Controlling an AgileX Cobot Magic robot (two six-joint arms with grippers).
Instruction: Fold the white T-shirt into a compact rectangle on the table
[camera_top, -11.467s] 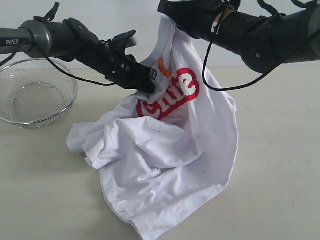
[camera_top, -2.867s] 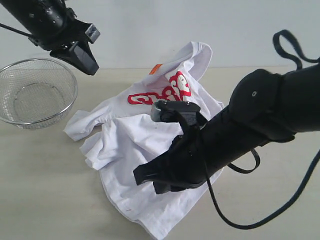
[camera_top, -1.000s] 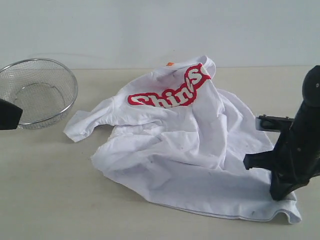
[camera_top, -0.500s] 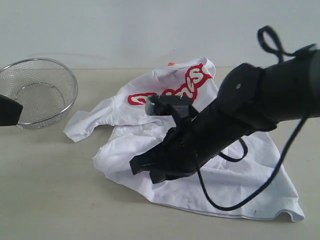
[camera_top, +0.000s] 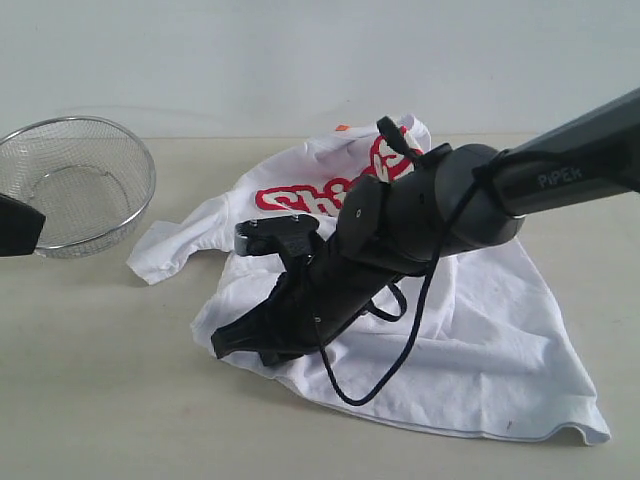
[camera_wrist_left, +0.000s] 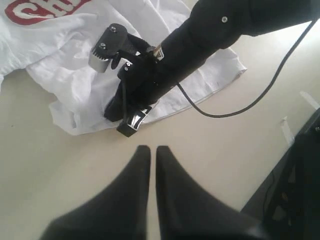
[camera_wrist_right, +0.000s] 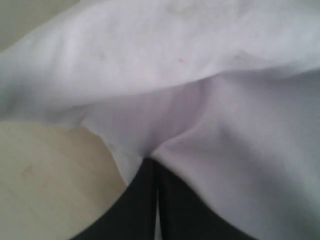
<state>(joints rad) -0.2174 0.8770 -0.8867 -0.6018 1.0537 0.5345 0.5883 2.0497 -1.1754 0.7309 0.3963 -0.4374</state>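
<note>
One garment lies on the table (camera_top: 100, 390): the white T-shirt (camera_top: 480, 340), unfolded and rumpled, spread across the middle and right of the tabletop in the exterior view. Its far part is bunched up in soft ridges, and there we read the red-outlined white lettering (camera_top: 300, 197), of which "Chi" shows before the right arm (camera_top: 440, 205) covers part of the rest. A small orange tag (camera_top: 341, 128) peeks over the far edge of the cloth. The near part lies flatter, running out to a hem corner (camera_top: 590, 432) at the lower right, with a few small dark specks on the fabric. One short sleeve (camera_top: 165, 255) sticks out toward the left.

The right arm reaches across the shirt from the right and hides much of its middle; a black cable (camera_top: 400, 345) loops from it over the cloth. The right gripper (camera_top: 235, 345) is down at the shirt's near left edge. In the right wrist view its fingers (camera_wrist_right: 142, 200) are pressed together with their tips against a fold of white fabric; we cannot tell whether any cloth is caught between them.

The left gripper (camera_wrist_left: 150, 150) is clenched on nothing, hanging over bare table just short of the shirt's edge. A round wire-mesh basket (camera_top: 75, 180) stands at the far left, apart from the sleeve.
</note>
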